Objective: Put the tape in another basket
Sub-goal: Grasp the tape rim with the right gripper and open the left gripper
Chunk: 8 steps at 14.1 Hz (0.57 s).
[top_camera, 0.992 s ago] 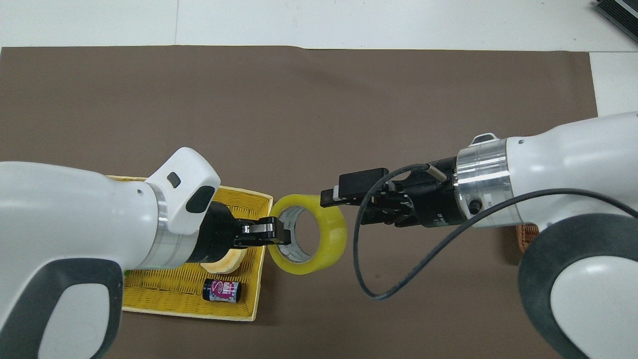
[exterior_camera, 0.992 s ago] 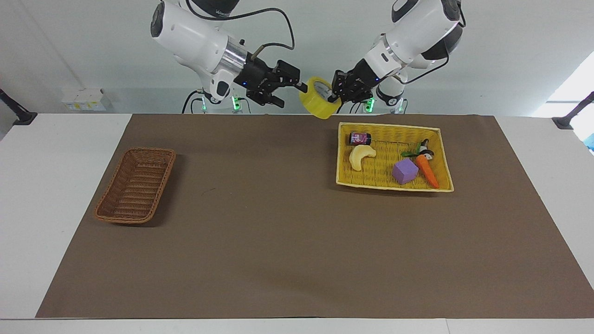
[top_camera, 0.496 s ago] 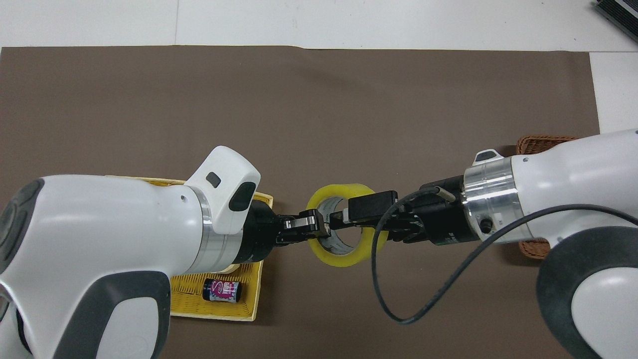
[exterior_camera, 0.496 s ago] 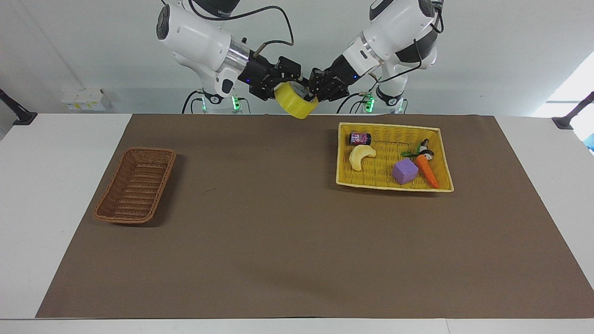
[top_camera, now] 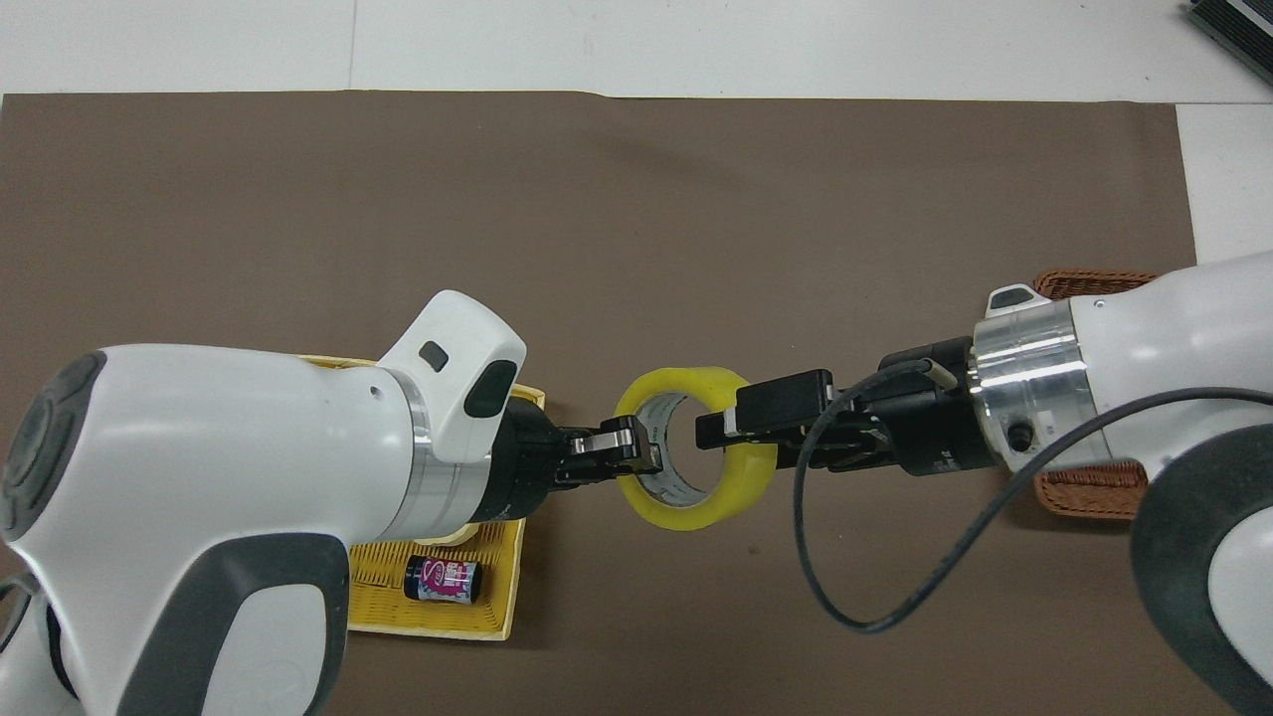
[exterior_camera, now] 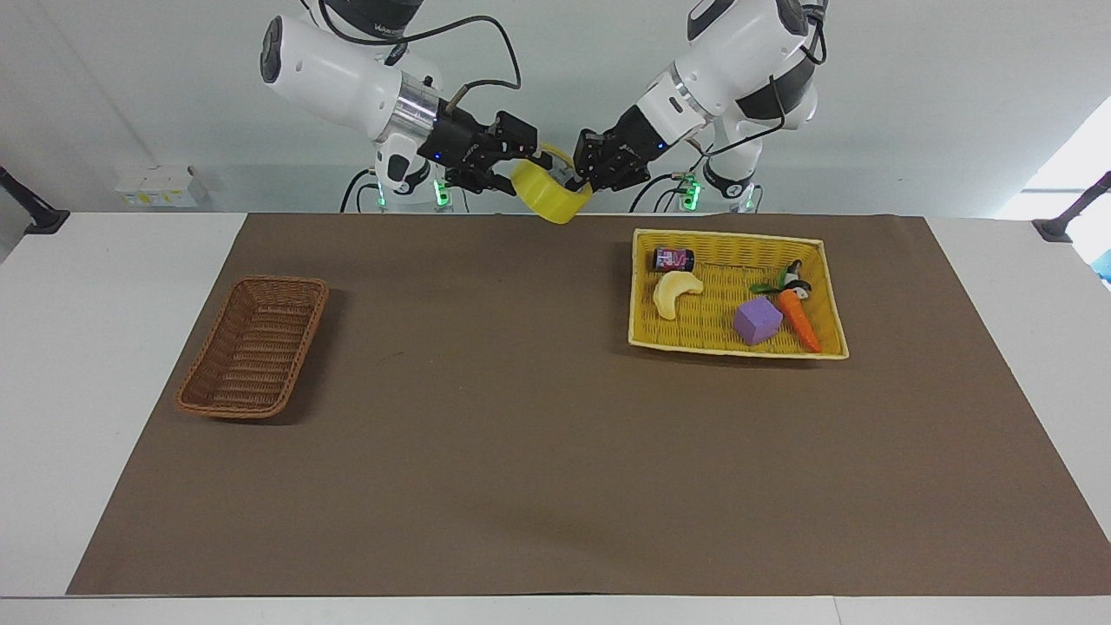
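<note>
The wide roll of translucent yellow packing tape (exterior_camera: 547,196) with its grey-white core hangs in the air between the two grippers, over the bare brown mat at the robots' end of the table. The left gripper (exterior_camera: 583,178) pinches one side of the ring's wall, one finger inside the core and one outside. A second ago that was the only grip, with the right gripper (exterior_camera: 528,154) spread and short of the roll; since then the left gripper has moved in toward the right one, and the right gripper's fingers now sit at the ring's other side, apparently one through the core, though whether they have clamped I cannot tell. That reads as a hand-over halfway through: the left gripper should not let go until the right one has a sure hold, or the roll drops onto the mat. Well away from the right gripper, toward the right arm's end of the table, lies the one small oblong brown wicker basket (exterior_camera: 253,346), with nothing in it. Just below the left gripper sits the one shallow bright yellow woven tray (exterior_camera: 642,334), holding four things: one small dark can (exterior_camera: 673,259), one pale banana-shaped toy (exterior_camera: 675,292), one purple block (exterior_camera: 757,320) and one orange toy carrot (exterior_camera: 797,317).
</note>
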Each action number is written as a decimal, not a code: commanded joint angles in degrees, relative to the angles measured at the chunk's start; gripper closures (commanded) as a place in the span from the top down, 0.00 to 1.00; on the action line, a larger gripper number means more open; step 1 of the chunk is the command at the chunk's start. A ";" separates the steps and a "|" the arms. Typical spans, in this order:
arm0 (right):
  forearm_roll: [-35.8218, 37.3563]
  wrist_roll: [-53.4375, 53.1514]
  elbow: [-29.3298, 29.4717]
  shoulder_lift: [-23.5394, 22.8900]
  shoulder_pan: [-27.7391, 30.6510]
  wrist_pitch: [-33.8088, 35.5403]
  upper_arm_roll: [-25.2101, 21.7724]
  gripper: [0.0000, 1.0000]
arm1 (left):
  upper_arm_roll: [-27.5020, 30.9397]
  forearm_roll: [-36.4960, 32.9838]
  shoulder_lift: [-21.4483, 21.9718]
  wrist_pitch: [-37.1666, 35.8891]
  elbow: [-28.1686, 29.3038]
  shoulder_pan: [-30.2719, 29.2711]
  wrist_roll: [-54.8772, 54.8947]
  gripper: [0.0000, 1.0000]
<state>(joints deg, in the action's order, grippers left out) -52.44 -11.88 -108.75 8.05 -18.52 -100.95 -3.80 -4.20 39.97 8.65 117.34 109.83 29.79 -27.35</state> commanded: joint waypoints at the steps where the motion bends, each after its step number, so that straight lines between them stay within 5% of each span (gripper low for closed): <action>1: -0.39 -0.50 -1.20 1.10 -0.37 0.14 0.19 0.84 | 0.50 1.42 -0.04 0.70 -1.11 0.70 -0.77 0.00; 2: -0.30 -1.03 -1.20 1.18 -0.46 -0.12 0.37 0.76 | 0.42 1.42 -0.04 0.69 -1.02 0.70 -0.77 0.00; 3: -0.21 -1.47 -1.11 1.10 -0.46 -0.04 0.54 0.42 | 0.50 1.42 -0.04 0.78 -1.11 0.70 -0.68 0.06; 4: -0.30 -2.44 -0.77 1.01 -0.37 0.31 0.55 0.06 | 0.50 1.42 -0.04 0.87 -1.19 0.70 -0.68 0.92; 5: -0.21 -5.06 -0.07 0.83 -0.37 0.40 0.55 0.00 | 0.50 1.42 0.14 0.70 -0.93 0.70 -1.64 1.00; 8: 0.76 -7.80 2.39 -0.31 0.33 0.66 0.55 0.00 | 0.94 2.30 2.07 -0.10 -0.32 -0.52 -1.91 1.00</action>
<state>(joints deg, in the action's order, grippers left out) -52.21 -17.48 -108.43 8.04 -19.12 -100.97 -3.48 -3.93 40.68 9.17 117.46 109.62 29.69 -28.25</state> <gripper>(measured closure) 0.454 0.366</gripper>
